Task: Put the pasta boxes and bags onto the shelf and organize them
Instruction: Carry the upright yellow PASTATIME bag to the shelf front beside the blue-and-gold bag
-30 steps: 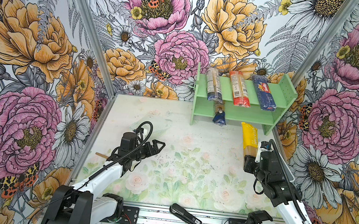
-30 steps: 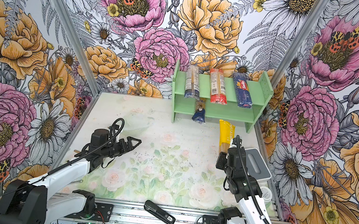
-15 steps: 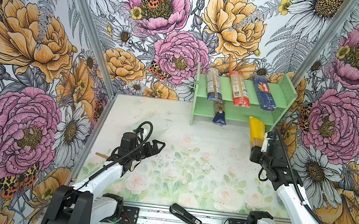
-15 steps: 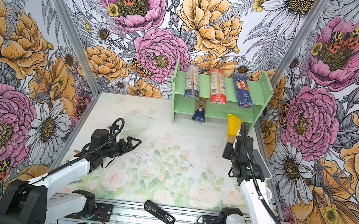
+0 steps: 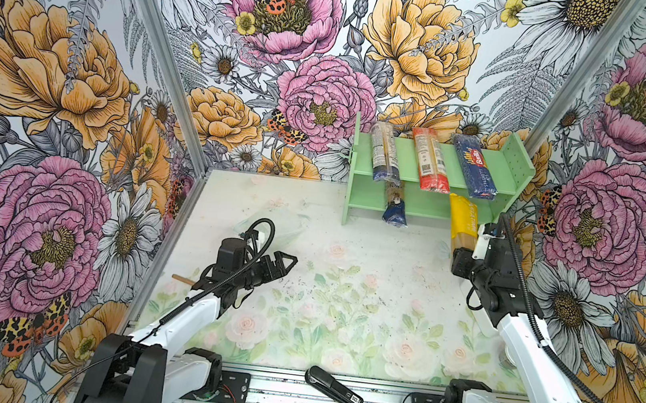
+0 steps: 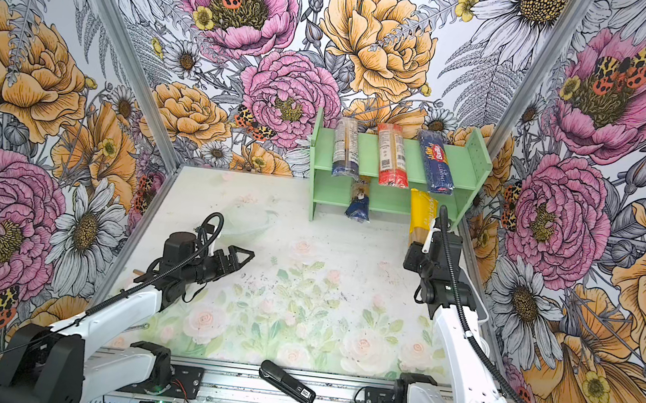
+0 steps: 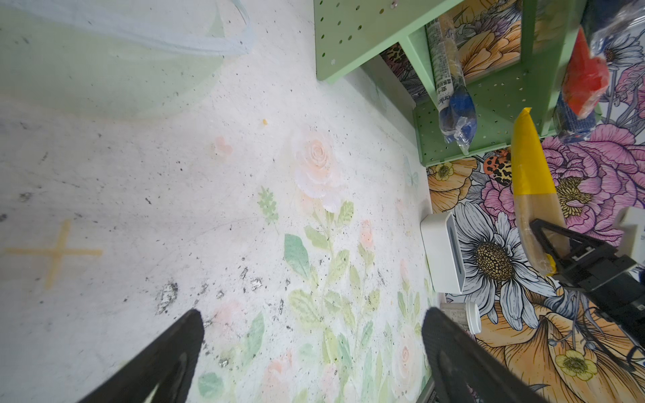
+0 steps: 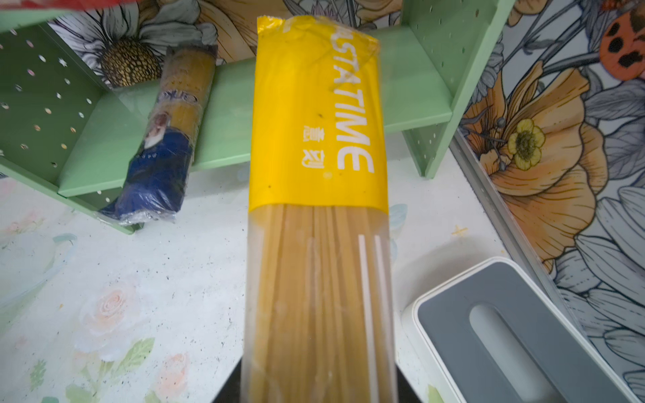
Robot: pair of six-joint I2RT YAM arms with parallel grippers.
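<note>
The right gripper (image 5: pixel 462 255) pinches the yellow pack (image 5: pixel 463 215), its far end at the lower tier of the shelf (image 5: pixel 520 168). The left gripper (image 7: pixel 310 317) is spread, far from the shelf.

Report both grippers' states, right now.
Left gripper: open, holding nothing.
Right gripper: closed on the yellow spaghetti pack.

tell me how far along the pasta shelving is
Done: the clear blue-labelled pack, red-ended pack and Barilla pack lie on the shelf's top tier, the blue-gold pack on the lower tier. In hand: the right gripper holds the yellow pack, its yellow end aimed at the lower tier. To do: set it down and let go. The left gripper is open, empty.
</note>
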